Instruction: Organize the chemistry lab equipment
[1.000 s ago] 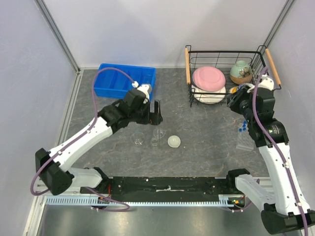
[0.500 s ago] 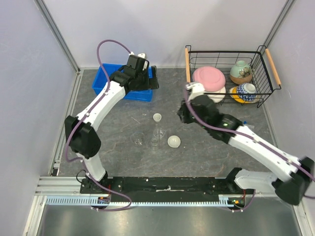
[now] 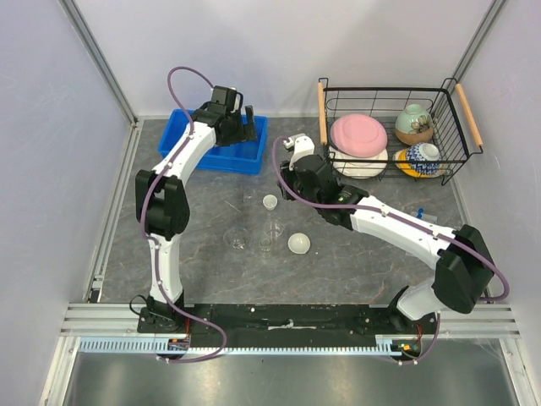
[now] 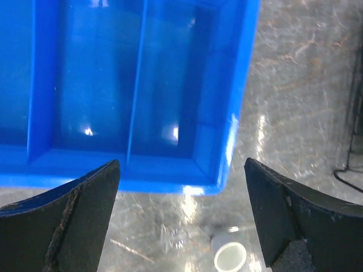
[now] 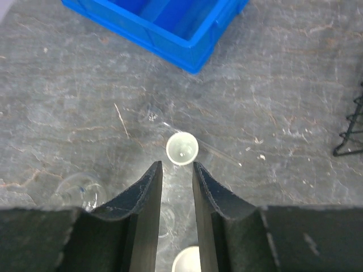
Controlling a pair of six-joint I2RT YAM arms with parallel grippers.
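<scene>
Glass beakers (image 3: 237, 239) stand clustered near the middle of the tabletop, with a small white cup (image 3: 270, 201) just beyond them toward the far edge and a round white dish (image 3: 298, 244) close by on the side of the right edge. The left gripper (image 4: 181, 170) hangs over the blue bin (image 3: 226, 161) near the far left corner, its fingers spread wide with nothing between them. The right gripper (image 5: 177, 165) hovers above the middle of the tabletop, fingers drawn close with a narrow empty gap, the small white cup just ahead of their tips.
</scene>
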